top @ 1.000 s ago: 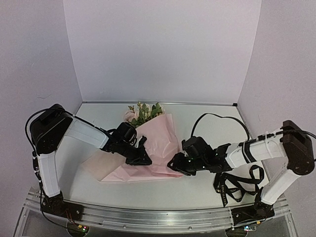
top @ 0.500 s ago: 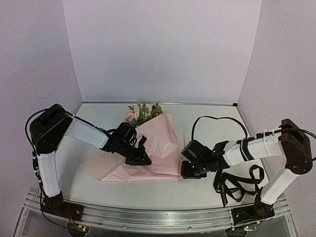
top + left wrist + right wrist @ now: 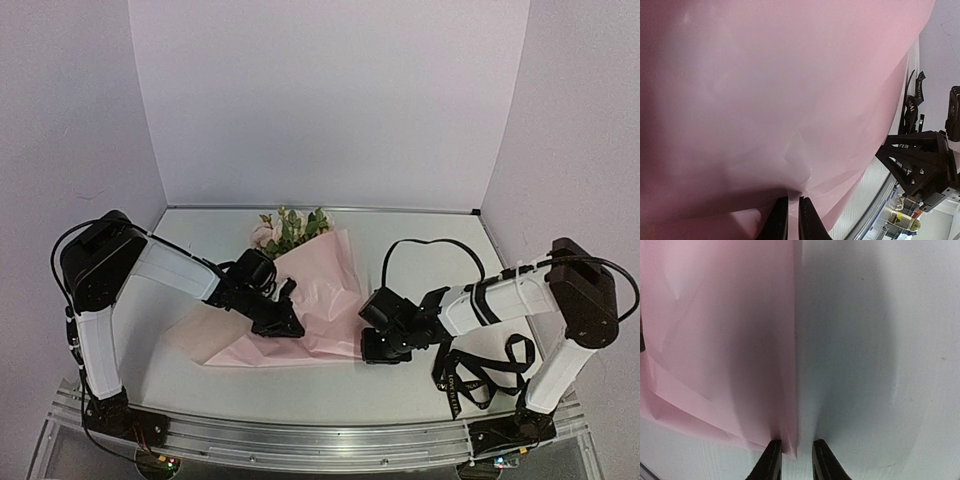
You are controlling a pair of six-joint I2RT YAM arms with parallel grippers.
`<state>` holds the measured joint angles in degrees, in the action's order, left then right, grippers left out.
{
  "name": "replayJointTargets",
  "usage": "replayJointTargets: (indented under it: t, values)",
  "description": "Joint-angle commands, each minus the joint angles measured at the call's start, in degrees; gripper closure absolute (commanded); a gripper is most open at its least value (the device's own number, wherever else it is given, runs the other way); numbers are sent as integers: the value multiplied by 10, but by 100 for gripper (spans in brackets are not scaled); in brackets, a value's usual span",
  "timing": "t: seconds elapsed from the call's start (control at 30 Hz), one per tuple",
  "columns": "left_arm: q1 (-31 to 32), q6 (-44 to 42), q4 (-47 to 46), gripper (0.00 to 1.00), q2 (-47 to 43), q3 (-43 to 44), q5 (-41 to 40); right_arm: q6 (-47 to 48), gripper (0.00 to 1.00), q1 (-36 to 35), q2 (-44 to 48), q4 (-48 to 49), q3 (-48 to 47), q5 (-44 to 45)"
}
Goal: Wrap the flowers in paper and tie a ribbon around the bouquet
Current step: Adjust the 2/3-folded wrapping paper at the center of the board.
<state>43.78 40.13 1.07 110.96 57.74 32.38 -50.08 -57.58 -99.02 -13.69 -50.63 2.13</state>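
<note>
The right hand [image 3: 793, 460] has slid to the paper [image 3: 325, 290]'s four-o'clock corner, its fingers narrowing but still apart around the edge. The left hand [image 3: 790, 220] stays clamped mid-sheet, so folding looks next.

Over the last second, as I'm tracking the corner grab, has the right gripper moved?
Yes: the right gripper tipped downward, shifting slightly right, from over the paper to its near-right corner.

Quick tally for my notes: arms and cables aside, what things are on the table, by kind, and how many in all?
flowers: 1 bunch
paper: 1 sheet
ribbon: 1
Total: 3
</note>
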Motion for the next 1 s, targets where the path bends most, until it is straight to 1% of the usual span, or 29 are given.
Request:
replayJointTargets:
  t: [0.0, 0.1, 0.23, 0.37, 0.53, 0.73, 0.97]
  values:
    - [-8, -19, 13, 91, -11, 17, -2, -17, 88, -3, -26, 15, -29, 5]
    - [-11, -22, 16, 91, -15, 18, 0, -42, 100, -7, -27, 16, -26, -7]
    - [-15, -28, 25, 91, -25, 25, 5, -114, 100, -35, -25, 7, -20, -8]
    - [-16, -32, 37, 91, -51, 33, 19, -189, 100, -63, -36, 5, -27, 10]
    - [1, -23, 46, 89, -98, 32, 24, -245, 100, -75, -39, 9, -29, 35]
    - [26, 12, -1, 89, -113, -11, 29, -259, 100, -77, -44, 20, -34, 37]
    - [39, 34, -38, 89, -76, -17, 16, -247, 100, -85, -52, 14, -31, 27]
